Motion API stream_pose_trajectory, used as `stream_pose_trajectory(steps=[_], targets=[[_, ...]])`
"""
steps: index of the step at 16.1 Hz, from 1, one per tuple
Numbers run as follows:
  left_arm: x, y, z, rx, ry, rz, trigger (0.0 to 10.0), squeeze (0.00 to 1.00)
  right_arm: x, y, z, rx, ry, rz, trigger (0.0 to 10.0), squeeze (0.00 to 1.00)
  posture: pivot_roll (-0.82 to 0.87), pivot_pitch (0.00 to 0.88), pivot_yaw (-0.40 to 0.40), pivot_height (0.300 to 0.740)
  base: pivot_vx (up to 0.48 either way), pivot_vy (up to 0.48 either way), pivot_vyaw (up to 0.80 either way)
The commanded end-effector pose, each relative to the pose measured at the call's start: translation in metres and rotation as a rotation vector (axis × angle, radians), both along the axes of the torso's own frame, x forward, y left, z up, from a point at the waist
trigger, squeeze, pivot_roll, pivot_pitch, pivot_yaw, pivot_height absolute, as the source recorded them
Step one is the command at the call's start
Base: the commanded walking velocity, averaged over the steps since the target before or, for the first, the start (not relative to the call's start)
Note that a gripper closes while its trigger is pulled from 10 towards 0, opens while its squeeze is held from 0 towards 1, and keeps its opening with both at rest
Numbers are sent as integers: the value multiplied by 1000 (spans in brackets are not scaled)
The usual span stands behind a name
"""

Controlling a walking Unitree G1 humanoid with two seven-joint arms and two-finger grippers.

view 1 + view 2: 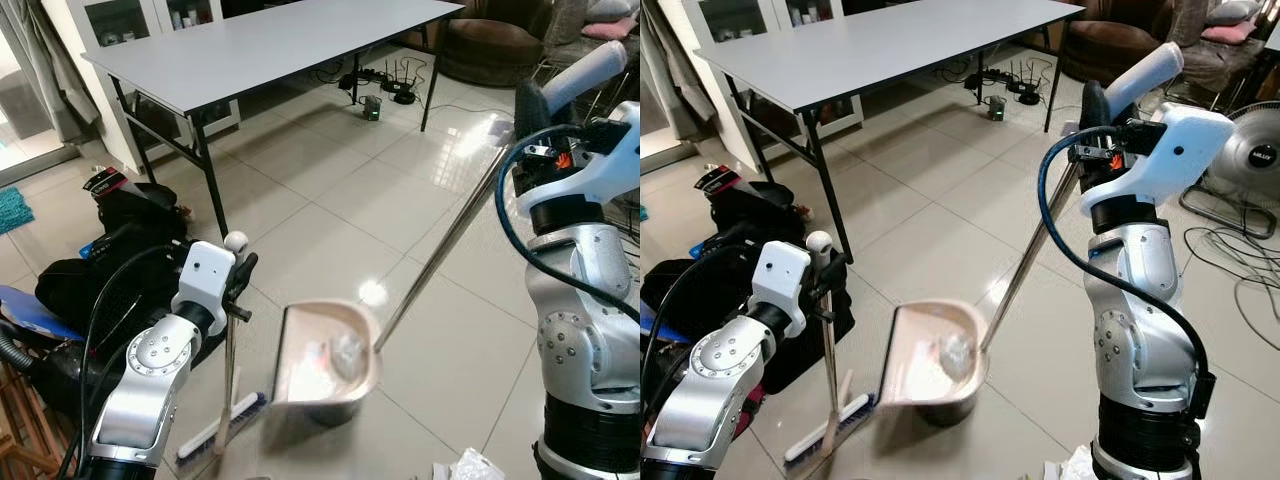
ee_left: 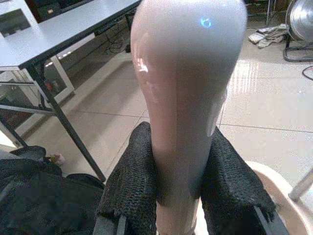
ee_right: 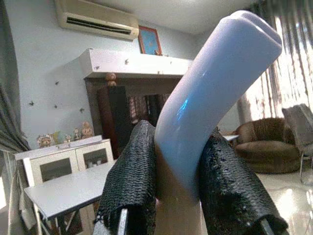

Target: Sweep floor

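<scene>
A beige dustpan (image 1: 328, 365) is lifted off the tiled floor, with crumpled pale scraps (image 1: 345, 352) inside. Its long metal pole (image 1: 440, 250) rises to a pale blue handle (image 3: 205, 98), and my right gripper (image 3: 178, 196) is shut on that handle. A long broom with a pale handle (image 2: 188, 88) stands at lower left, its brush head (image 1: 222, 430) on the floor beside the dustpan. My left gripper (image 2: 181, 181) is shut on the broom handle near its top.
A grey folding table (image 1: 270, 45) stands ahead, cables and a router (image 1: 385, 85) beneath it. Black bags (image 1: 120, 260) lie at left next to a table leg. A floor fan (image 1: 1250, 160) and cords sit at right. A crumpled white scrap (image 1: 470, 467) lies near my feet.
</scene>
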State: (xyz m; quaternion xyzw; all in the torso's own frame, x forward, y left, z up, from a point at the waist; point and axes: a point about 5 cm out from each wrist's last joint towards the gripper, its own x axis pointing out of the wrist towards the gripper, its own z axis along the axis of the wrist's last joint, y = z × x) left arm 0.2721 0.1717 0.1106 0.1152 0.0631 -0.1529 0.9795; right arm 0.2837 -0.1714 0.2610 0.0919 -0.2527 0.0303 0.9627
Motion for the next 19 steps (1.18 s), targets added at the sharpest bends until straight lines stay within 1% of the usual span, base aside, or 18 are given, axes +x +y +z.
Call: stream_pose_trajectory(steps=[1,3,5,6,7,8,9,10,11,12,13,14,15,16,18,19], targets=[[2,1,4,12,-31,1,10000,0,1,8,10,-20,-78,33,10000,0,15,0,22,740,0,0,0],[2,1,3,16,-32,4,10000,0,3,15,8,-55,-95,58,10000,0,20,0,20,740,0,0,0],[1,3,3,17,-32,9,10000,0,7,29,5,-166,-131,86,10000,0,25,0,20,740,0,0,0],[1,4,3,19,-32,13,10000,0,9,43,5,-265,-192,121,10000,0,27,0,19,740,0,0,0],[1,5,2,20,-32,13,10000,0,9,47,5,-284,-204,132,10000,0,27,0,19,740,0,0,0],[0,5,2,23,-34,16,10000,0,11,61,3,-330,-237,174,10000,0,30,0,19,740,0,0,0],[0,5,2,23,-34,16,10000,0,11,64,2,-338,-244,182,10000,0,31,0,19,740,0,0,0],[0,5,3,26,-37,15,10000,0,10,75,0,-390,-272,222,10000,0,34,0,19,740,0,0,0],[0,5,3,27,-39,15,10000,0,9,87,-4,-420,-294,268,10000,0,33,0,19,740,0,0,0],[0,5,3,28,-40,15,10000,0,8,92,-5,-422,-300,287,10000,0,32,0,21,740,0,0,0],[0,5,2,31,-41,13,10000,0,5,102,-9,-425,-312,325,10000,0,33,0,20,740,0,0,0],[0,5,2,31,-41,13,10000,0,3,108,-11,-430,-316,345,10000,0,33,0,20,740,0,0,0],[0,5,2,32,-40,13,10000,0,1,115,-13,-451,-322,369,10000,0,34,0,18,740,0,0,0],[0,5,2,33,-42,14,10000,0,-4,125,-17,-495,-345,400,10000,0,35,0,18,740,0,0,0],[-1,4,2,34,-42,16,10000,0,-7,132,-20,-511,-372,409,10000,0,36,0,18,740,0,0,0],[-1,4,2,35,-42,15,10000,0,-11,138,-22,-554,-397,428,10000,0,35,0,19,740,0,0,0]])
